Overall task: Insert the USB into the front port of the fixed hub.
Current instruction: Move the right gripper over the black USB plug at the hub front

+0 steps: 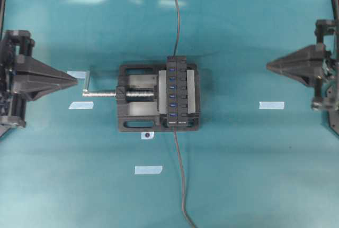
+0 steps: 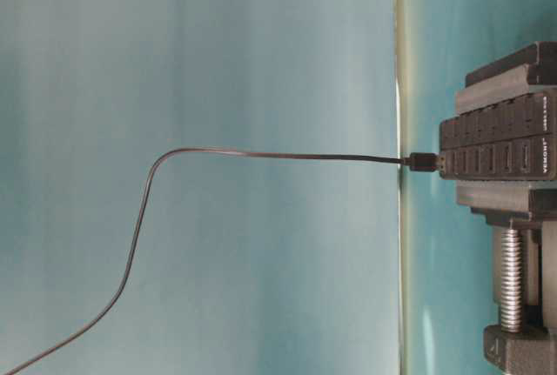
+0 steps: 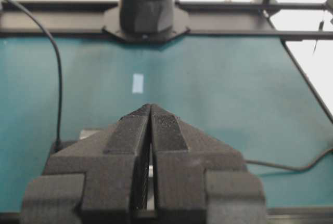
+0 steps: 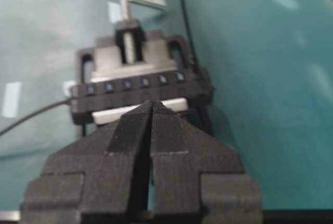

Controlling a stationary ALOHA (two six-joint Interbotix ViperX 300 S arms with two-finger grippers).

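USB (image 2: 425, 162) in end port of fixed hub (image 1: 179, 91), hub in vise (image 1: 139, 98).

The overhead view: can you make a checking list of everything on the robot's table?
Surface: teal table, flat.
Job's things: fixed hub clamped in a black vise; a USB sits at the hub's end in the table-level view.
Clutter: pale tape strips on the table.
Grippers: left gripper shut, holding nothing; right gripper shut, holding nothing; both are away from the hub.
Cables: thin black cable runs from the hub toward the near edge; another leaves the far end.
Surroundings: black frame rails beyond the table.
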